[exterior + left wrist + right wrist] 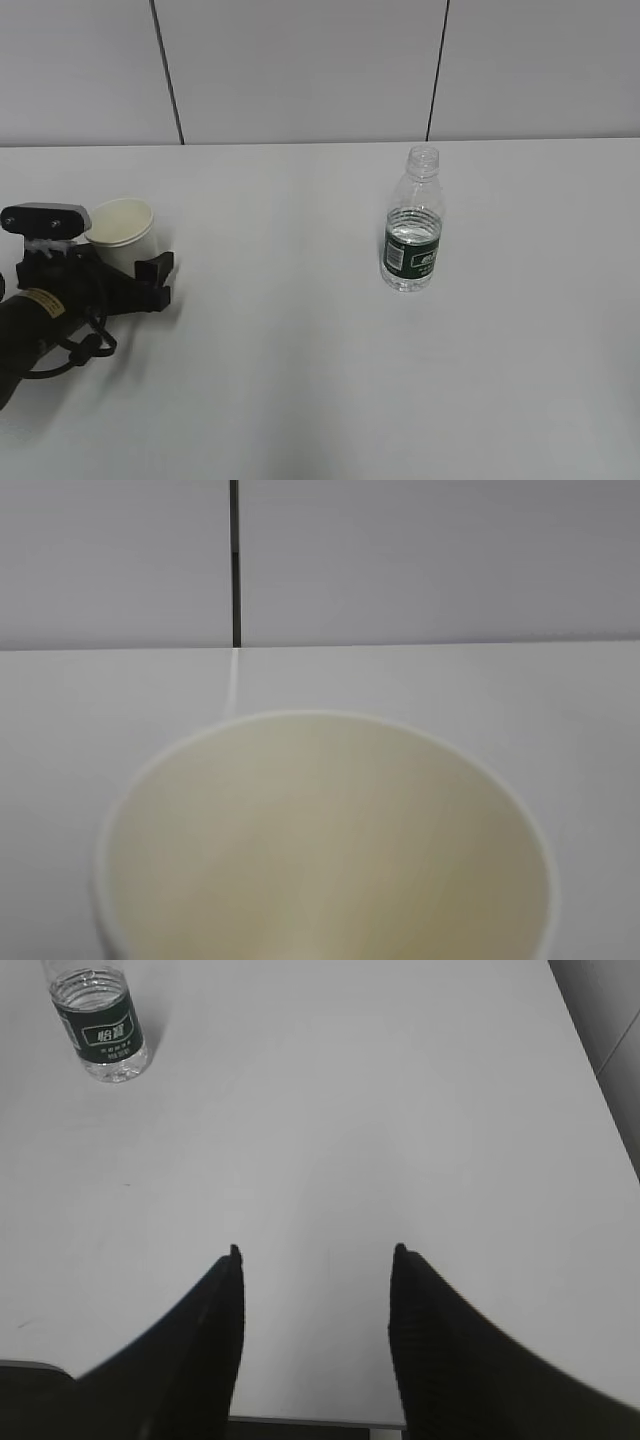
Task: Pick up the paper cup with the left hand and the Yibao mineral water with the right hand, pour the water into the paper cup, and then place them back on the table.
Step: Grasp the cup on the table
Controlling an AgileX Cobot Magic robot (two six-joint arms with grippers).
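The paper cup (122, 228) is cream-white and sits at the far left of the table (300, 350). My left gripper (130, 268) holds it from the near side, one black finger (158, 272) pressed on its right flank and the other hidden behind it. In the left wrist view the paper cup's open mouth (320, 840) fills the lower frame and hides the fingers. The Yibao mineral water (411, 222) stands upright and capless right of centre, also seen in the right wrist view (100, 1022). My right gripper (315, 1250) is open and empty over the table's near edge, far from the bottle.
A grey panelled wall (300, 70) with dark vertical seams stands behind the table. Bare white tabletop lies between cup and bottle. The table's right edge (600, 1090) shows in the right wrist view.
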